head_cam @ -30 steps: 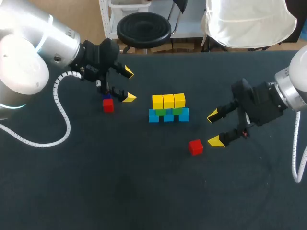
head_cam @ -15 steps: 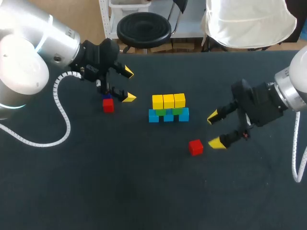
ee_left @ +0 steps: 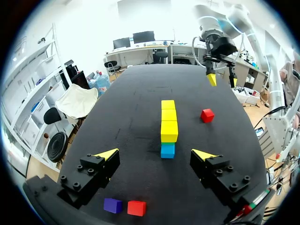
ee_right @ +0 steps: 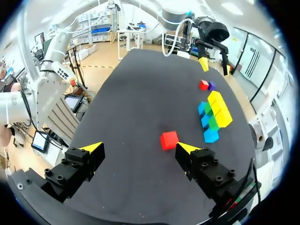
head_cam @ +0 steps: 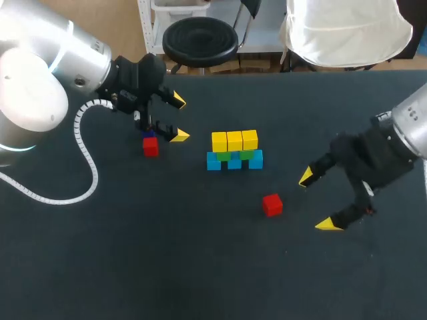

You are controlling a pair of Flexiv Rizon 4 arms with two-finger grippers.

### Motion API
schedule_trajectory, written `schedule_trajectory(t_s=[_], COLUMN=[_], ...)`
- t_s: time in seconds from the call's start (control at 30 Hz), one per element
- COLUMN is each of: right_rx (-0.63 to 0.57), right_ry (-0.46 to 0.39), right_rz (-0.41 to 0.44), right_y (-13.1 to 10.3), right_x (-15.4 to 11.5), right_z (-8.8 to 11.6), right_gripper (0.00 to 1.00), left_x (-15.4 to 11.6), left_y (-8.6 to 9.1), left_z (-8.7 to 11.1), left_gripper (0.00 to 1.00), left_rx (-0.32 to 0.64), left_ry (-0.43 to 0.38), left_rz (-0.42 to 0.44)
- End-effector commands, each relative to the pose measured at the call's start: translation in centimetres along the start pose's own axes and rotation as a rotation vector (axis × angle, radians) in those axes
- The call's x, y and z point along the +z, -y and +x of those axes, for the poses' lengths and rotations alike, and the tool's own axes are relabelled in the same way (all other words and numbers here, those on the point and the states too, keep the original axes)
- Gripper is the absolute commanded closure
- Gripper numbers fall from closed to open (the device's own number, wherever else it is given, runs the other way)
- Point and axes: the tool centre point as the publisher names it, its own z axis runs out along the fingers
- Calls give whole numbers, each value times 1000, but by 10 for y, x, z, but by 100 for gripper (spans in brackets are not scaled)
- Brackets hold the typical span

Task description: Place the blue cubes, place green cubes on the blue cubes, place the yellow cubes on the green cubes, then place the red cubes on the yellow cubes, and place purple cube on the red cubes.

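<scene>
The wall is standing in the middle of the table (head_cam: 200, 267): blue cubes (head_cam: 234, 162) are lying in a row at the bottom, green cubes (head_cam: 245, 155) are peeking out above them, and yellow cubes (head_cam: 234, 141) are lying across the top as a flat ledge; that ledge is looking ready for the reds, which I judge to be the step in hand.

The near red cube (head_cam: 271, 205) is sitting loose on the dark tabletop, to the near right of the wall and apart from it; the right gripper (head_cam: 317, 201) is hovering just to its right, fingers spread wide and holding nothing. In the right wrist view that cube is lying ahead of the gripper, roughly in line with the gap and closer to one finger; the fingers are standing that far apart, I'd say, so they can be passing either side of it before closing.

Over on the far left, the left gripper (head_cam: 177, 119) is hanging above the far red cube (head_cam: 151, 147) and the purple cube (head_cam: 149, 135), its fingers likewise apart and empty; the left wrist view is showing those two lying just beside each other under the gripper. It is looking parked over its own supply, well off to the side of the wall; probably that is leaving the lane open for the right arm.

The purple one is going on last, so it is making sense that it is lying out of the way, off beyond its red neighbour.
</scene>
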Motion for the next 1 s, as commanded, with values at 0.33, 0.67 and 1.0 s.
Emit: schedule_trajectory(t_s=[0.33, 0.67, 1.0], right_rx=[-101, -108, -1], right_ry=[118, 138, 116], right_rz=[-178, -210, -129], right_y=[48, 63, 53], right_x=[64, 82, 78], right_z=[-13, 1, 16], right_gripper=[0, 0, 0], left_x=[0, 0, 0], left_y=[-1, -1, -1], left_z=[1, 1, 1], left_gripper=[0, 0, 0], left_rx=[3, 3, 3], left_ry=[4, 4, 4], left_rz=[1, 1, 1])
